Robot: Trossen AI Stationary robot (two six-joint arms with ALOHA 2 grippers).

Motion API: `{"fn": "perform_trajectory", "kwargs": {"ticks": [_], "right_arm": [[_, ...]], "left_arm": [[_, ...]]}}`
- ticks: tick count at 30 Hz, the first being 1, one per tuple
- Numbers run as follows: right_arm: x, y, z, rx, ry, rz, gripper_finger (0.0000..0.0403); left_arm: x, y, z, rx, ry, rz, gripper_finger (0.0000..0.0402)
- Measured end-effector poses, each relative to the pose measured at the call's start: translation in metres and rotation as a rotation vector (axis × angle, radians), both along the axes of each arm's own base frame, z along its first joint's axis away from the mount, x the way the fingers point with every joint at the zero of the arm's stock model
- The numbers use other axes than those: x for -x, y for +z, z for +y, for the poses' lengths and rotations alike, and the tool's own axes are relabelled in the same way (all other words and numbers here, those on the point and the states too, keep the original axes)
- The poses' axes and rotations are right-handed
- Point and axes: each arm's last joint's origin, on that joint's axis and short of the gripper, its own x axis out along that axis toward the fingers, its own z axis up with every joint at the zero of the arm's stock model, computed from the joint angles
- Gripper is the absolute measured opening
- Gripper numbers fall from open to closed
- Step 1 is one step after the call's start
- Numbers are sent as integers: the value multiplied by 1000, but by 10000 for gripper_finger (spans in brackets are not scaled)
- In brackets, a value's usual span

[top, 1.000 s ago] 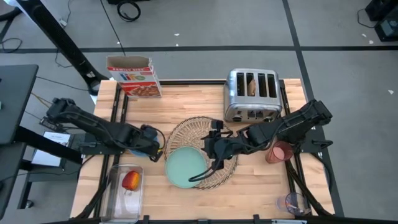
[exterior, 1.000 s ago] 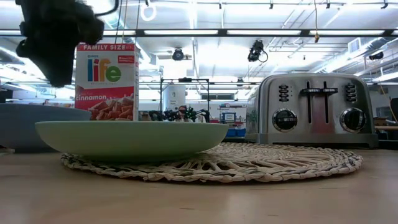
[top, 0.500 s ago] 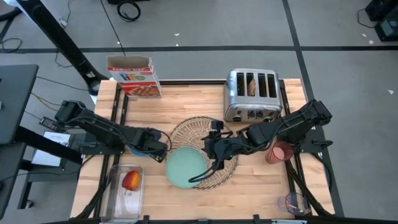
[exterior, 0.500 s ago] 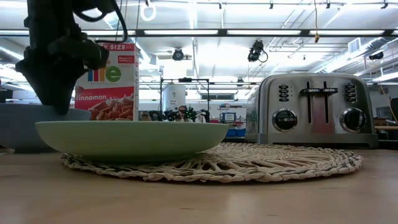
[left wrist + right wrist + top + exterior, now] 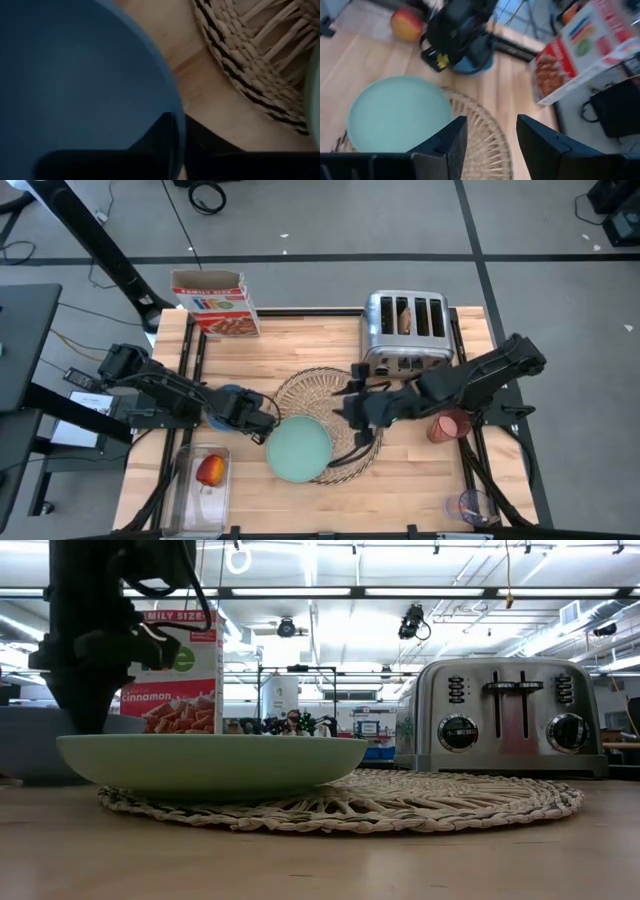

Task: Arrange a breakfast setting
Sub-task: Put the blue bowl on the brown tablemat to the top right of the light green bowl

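Observation:
The blue bowl [image 5: 230, 394] stands on the table left of the round straw placemat [image 5: 335, 395], and my left gripper [image 5: 180, 145] is shut on its rim, pointing down. The mint-green plate [image 5: 298, 450] rests on the placemat's near left part. My right gripper [image 5: 487, 145] hovers open above the placemat [image 5: 490, 135], with nothing between its fingers. The pink cup [image 5: 450, 423] stands right of the placemat. The red apple [image 5: 210, 470] lies in a clear bin. A toast slice [image 5: 406, 320] sticks up from the toaster [image 5: 405, 335]. No spoon shows. My left gripper holds the bowl's rim [image 5: 176, 120] on the side nearest the placemat. One finger [image 5: 157, 137] is inside the bowl and the other [image 5: 215, 150] outside. The fingers come from above, pointing down. The bowl [image 5: 30, 745] stands level on the table.
A cereal box [image 5: 220, 302] stands at the far left, the chrome toaster at the far right. The clear bin [image 5: 200, 490] sits at the near left corner. A clear cup [image 5: 470, 505] stands at the near right.
My left gripper has come down onto the blue bowl's rim. My right gripper has risen and drawn back toward the table's right and far side, away from the plate. Bowl and plate have stayed in place.

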Motion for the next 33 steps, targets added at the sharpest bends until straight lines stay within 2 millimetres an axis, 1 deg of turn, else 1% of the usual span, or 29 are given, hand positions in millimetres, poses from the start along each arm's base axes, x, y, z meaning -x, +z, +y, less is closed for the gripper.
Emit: {"fn": "perform_trajectory", "kwargs": {"ticks": [2, 4, 6, 8, 11, 13, 15, 17, 20, 23, 29, 33], "right_arm": [[11, 13, -5, 14, -7, -38, 176], [21, 24, -11, 26, -19, -67, 176], [31, 33, -18, 24, -26, -88, 176], [40, 40, -24, 20, -34, -101, 176], [51, 45, -28, 22, -30, -88, 176], [56, 45, -28, 24, -13, -66, 176], [61, 43, -27, 27, 13, -29, 176], [64, 41, -25, 35, 22, 0, 176], [67, 37, -19, 11, 21, 30, 176], [72, 33, -14, -31, 4, 61, 176], [82, 27, -8, -142, -73, 106, 176], [87, 23, -8, -192, -133, 145, 176]], "left_arm": [[0, 2, -1, 20, -8, 16, 12], [-1, 12, -2, 52, -31, 44, 13], [-4, 27, -4, 52, -64, 71, 12], [-8, 48, -5, 49, -113, 78, 10], [-17, 84, -9, -9, -262, 24, 9], [-23, 105, -11, -53, -401, -37, 8], [-30, 119, -11, -91, -553, -92, 8], [-38, 127, -8, -122, -690, -142, 7], [-49, 129, -1, -179, -850, -202, 7], [-68, 127, 5, -261, -1025, -264, 6], [-112, 112, 11, -431, -1361, -374, 6], [-135, 98, 11, -523, -1491, -415, 6]]}}
